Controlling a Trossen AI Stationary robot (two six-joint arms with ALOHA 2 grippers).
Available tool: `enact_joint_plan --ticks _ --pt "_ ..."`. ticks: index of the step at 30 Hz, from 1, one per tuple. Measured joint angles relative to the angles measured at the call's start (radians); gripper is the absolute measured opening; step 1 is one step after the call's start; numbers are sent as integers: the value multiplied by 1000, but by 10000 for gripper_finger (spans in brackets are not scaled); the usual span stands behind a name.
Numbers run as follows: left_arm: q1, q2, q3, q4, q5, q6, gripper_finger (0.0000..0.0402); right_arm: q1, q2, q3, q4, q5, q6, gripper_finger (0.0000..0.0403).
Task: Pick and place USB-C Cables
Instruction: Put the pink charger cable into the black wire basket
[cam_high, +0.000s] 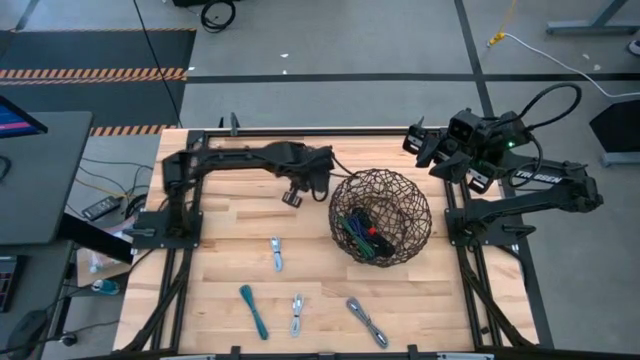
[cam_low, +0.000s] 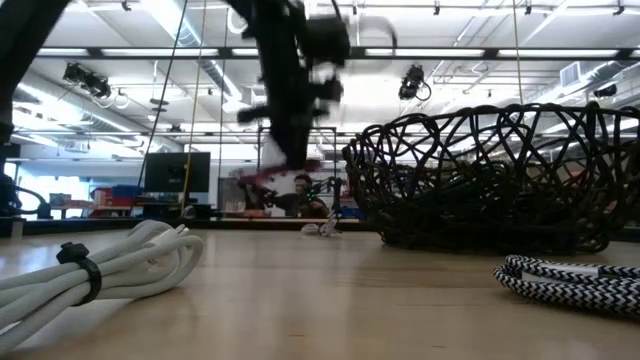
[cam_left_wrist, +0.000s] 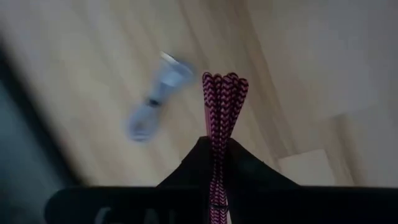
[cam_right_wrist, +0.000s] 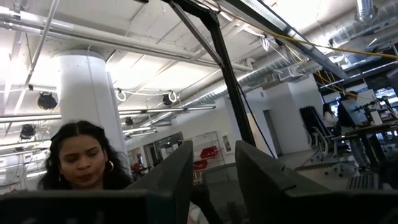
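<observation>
Centrally, wire basket holding coiled cables, left claw clenched on pink-black cable

Bare worktop below and ahead of the left fingers, clear down to a white cable. Basket just beside, blocking the sideways path. Teal cable, second white cable and grey cable lying well apart along the near edge, with gaps between.
</observation>
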Motion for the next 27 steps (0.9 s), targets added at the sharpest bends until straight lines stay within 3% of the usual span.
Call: enact_joint_plan --ticks 7,13,19,27 --pt "-100 -71 220 23 -49 84 24 0 0 0 -3 -17 -8 126" --pt "-179 -43 407 37 48 145 24 0 0 0 -2 -17 -15 126" --pt "-240 -10 421 51 174 214 24 0 0 0 2 -17 -17 126" --pt "-296 143 421 147 292 343 24 -2 -2 1 50 -12 -42 126"
